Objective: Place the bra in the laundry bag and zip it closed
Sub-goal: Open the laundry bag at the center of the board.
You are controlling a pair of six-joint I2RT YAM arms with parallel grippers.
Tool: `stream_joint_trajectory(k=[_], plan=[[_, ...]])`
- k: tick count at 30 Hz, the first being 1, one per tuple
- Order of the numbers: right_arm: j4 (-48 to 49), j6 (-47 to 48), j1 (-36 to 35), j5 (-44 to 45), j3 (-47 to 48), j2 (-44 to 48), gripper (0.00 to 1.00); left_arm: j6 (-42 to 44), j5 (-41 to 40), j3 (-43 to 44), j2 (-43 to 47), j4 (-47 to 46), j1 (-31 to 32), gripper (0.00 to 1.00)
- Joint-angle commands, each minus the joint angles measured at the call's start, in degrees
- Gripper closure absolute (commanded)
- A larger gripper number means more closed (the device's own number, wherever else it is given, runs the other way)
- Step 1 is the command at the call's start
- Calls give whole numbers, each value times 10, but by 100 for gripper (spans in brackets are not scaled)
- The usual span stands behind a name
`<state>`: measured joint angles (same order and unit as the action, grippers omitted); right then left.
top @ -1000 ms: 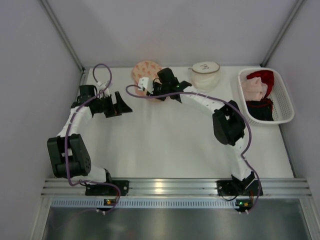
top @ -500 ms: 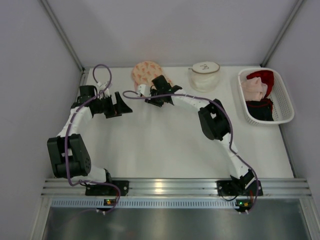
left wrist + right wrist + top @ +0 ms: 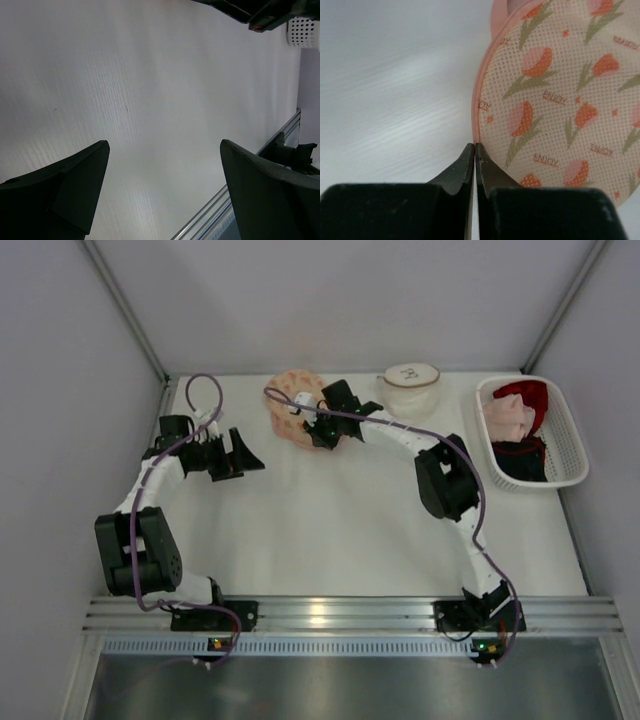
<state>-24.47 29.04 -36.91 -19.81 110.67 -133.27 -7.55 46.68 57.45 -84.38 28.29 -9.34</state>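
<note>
The left gripper [image 3: 164,144] hangs low over the white table top [image 3: 330,530]. Its two black fingers are spread wide with nothing between them. Arm and gripper sit just where they were a second ago.

Toward the middle, at the back, the round pink mesh laundry bag printed with orange tulips [image 3: 285,420] has changed most. Half a second ago it lay flat by the far edge. Now it sits nearer the arms and looks tipped or bunched.

The right gripper [image 3: 475,146] is at the bag's near right rim. A second ago it stood over the bag with its fingers partly apart. Now they are pressed together, the tips meeting right at the bag's pink piped edge. Whether a bit of that edge or a zip pull is nipped between them cannot be told. The right arm's elbow has swung a little to the right over the last half second.

The pink bag shows only its patterned face, so what is inside cannot be seen. To its right a cream round pouch [image 3: 410,390] stands at the far edge, its contents hidden too.

At the far right a white perforated plastic basket [image 3: 570,452] holds a red garment [image 3: 525,395] at the back. A pale pink garment [image 3: 505,420] lies in the middle and a black garment [image 3: 520,460] at the front. The bra is among these, well apart from the pink bag, but which piece it is I cannot tell.
</note>
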Motion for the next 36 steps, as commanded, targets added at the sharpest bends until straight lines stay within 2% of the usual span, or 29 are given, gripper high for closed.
stream_joint_trajectory(k=[1,7,10,11,13,18,22,28,31,36], plan=[[11,-125,-4,-86,-26,116,100,3,14,-15,21,-4,-5,2],[45,-253,-8,-150,-102,188,100,-7,25,-33,25,-17,-4,7],[72,-305,-9,-171,-142,225,100,-21,25,-42,29,-30,-5,15],[78,-313,-9,-177,-152,237,100,-28,27,-45,28,-35,-4,21],[96,-339,-7,-185,-192,279,100,-38,24,-49,23,-48,-5,24],[181,-463,18,-192,-373,410,100,-41,-32,-53,6,-72,-2,25],[226,-501,33,-175,-481,491,100,-41,-71,-49,-27,-94,4,21],[223,-569,80,-132,-578,558,100,-41,-147,-7,-85,-137,57,22],[199,-584,117,-120,-609,576,100,-36,-196,18,-120,-139,90,25],[131,-597,174,-116,-651,601,100,-43,-202,34,-155,-140,125,34]])
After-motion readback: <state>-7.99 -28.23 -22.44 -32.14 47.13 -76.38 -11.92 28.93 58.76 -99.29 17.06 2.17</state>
